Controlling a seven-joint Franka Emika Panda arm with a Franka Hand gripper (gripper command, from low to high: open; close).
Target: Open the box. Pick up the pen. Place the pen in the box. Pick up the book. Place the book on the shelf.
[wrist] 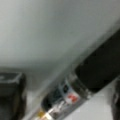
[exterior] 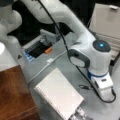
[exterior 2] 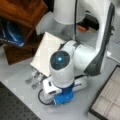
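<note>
While the gripper sits low over the grey tabletop, we note its fingers spread apart, clamping nothing. The pen lies between them, its long axis diagonal from the wrist view's lower left to upper right.

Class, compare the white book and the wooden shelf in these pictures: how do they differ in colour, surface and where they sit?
The book is white; the shelf is dark reddish-brown. The book's cover is plain with a bound edge, while the shelf shows wood grain. The book lies flat on the grey table, beside the shelf and not on it. Both present flat rectangular tops.
</note>
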